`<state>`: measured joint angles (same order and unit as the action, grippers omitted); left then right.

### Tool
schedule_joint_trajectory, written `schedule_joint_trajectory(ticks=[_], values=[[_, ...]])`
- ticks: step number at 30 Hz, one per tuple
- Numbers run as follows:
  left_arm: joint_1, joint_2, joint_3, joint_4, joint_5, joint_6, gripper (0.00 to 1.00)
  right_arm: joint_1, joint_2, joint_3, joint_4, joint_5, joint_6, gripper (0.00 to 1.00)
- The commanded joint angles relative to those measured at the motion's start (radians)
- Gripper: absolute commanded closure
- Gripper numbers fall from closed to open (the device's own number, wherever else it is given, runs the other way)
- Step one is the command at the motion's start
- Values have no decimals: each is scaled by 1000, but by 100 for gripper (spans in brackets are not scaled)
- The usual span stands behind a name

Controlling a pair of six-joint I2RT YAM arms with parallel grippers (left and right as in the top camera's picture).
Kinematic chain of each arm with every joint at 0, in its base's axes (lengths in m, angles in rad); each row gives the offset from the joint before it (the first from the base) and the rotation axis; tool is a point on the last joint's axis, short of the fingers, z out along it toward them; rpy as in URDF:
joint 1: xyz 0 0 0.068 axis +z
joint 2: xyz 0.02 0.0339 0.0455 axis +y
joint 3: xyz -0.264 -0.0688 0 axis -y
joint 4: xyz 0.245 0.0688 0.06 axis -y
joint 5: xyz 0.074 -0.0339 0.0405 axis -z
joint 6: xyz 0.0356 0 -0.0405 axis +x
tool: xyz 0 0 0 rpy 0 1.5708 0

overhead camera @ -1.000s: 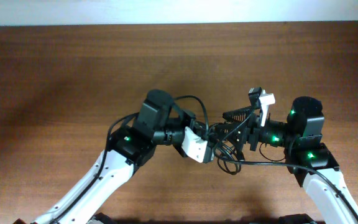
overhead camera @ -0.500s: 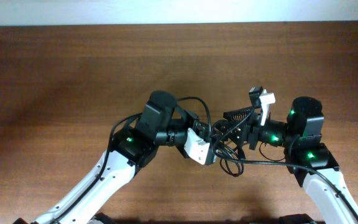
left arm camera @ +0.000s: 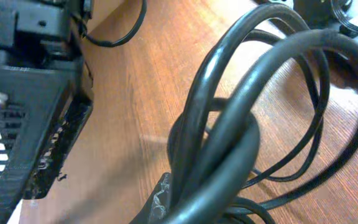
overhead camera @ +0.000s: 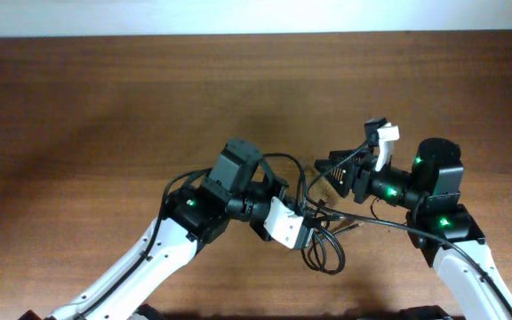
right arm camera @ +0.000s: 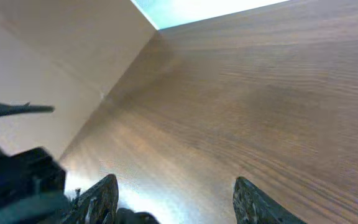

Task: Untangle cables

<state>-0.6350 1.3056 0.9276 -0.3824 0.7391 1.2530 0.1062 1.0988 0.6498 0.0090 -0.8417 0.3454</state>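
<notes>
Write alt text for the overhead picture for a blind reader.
Two robot arms meet over a brown wooden table. The left gripper is shut on a tangle of looped thin black cables; the right gripper, facing it, stands open and empty.

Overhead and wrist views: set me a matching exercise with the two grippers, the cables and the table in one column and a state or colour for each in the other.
1. left gripper
2. right gripper
3. cables
4. table

A. brown wood grain
B. open, nothing between its fingers
C. black, in loose loops
D. shut on the cables

Pairs: 1-D, 2-B, 3-C, 4-A
</notes>
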Motion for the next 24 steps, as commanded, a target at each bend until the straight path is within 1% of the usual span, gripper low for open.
schedule_joint_trajectory(ticks=[1, 5, 7, 9, 10, 11, 12, 16, 19, 22, 24], values=[[-6, 2, 14, -10, 42, -7, 100, -3, 3, 14, 5, 66, 11, 42], [-6, 2, 14, -13, 27, -7, 100, -3, 3, 14, -14, 68, 11, 41], [-6, 2, 14, -16, 5, -8, 100, -3, 3, 14, -26, 68, 11, 30], [-6, 2, 14, -17, -35, -34, 100, -3, 3, 14, -32, 68, 11, 25], [-6, 2, 14, -18, -65, -59, 100, -3, 3, 14, -34, 67, 11, 18], [-6, 2, 14, -18, -95, -91, 100, -3, 3, 14, -36, 64, 11, 9], [-6, 2, 14, -18, -146, -147, 100, -3, 3, 14, -39, 64, 11, 1], [-5, 2, 14, -19, -348, -355, 100, -3, 3, 14, -62, 64, 11, 1], [-5, 2, 14, -20, -566, -570, 100, -3, 3, 14, -79, 65, 11, 1], [-5, 2, 14, -28, -760, -750, 100, -3, 3, 14, -95, 63, 11, 1], [-5, 2, 14, -41, -859, -863, 100, -3, 3, 14, -122, 64, 11, 1]])
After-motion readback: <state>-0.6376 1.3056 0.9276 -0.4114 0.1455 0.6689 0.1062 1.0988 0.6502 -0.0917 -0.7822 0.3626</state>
